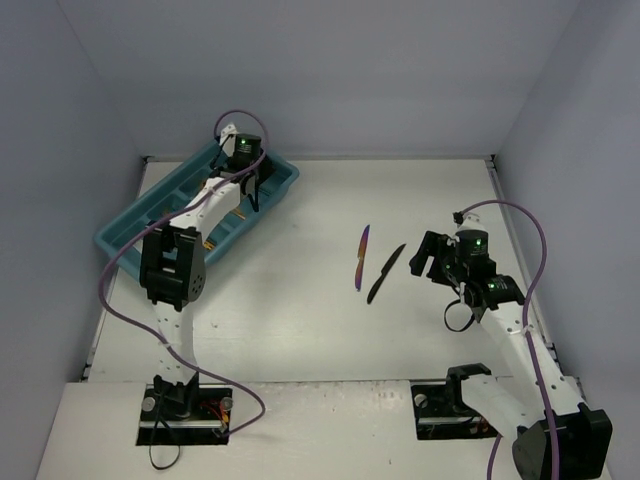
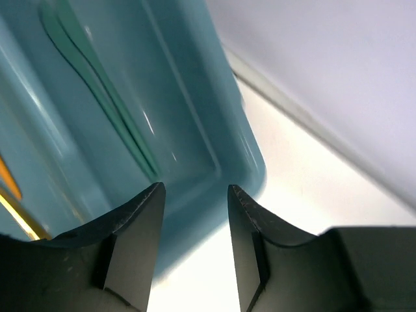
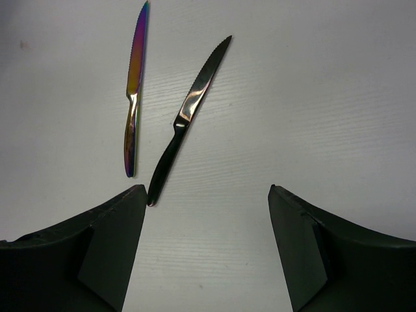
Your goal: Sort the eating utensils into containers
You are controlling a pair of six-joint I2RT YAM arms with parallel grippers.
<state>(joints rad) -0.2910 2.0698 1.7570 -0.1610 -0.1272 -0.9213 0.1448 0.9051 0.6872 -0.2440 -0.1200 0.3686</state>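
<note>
Left arm (image 1: 205,205) hides much of the tray (image 1: 122,235); gold utensil (image 2: 9,177) cropped leftward.

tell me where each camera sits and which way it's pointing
Top external: fixed above and behind the arms, looking down on the table; both arms, left tool and right tool show.
Left wrist: on the left arm, looking past its open tool into a corner of the teal cutlery tray.
Right wrist: on the right arm, facing the iridescent knife and black knife past its open tool.
Shared: top and right wrist both show the knives.
</note>
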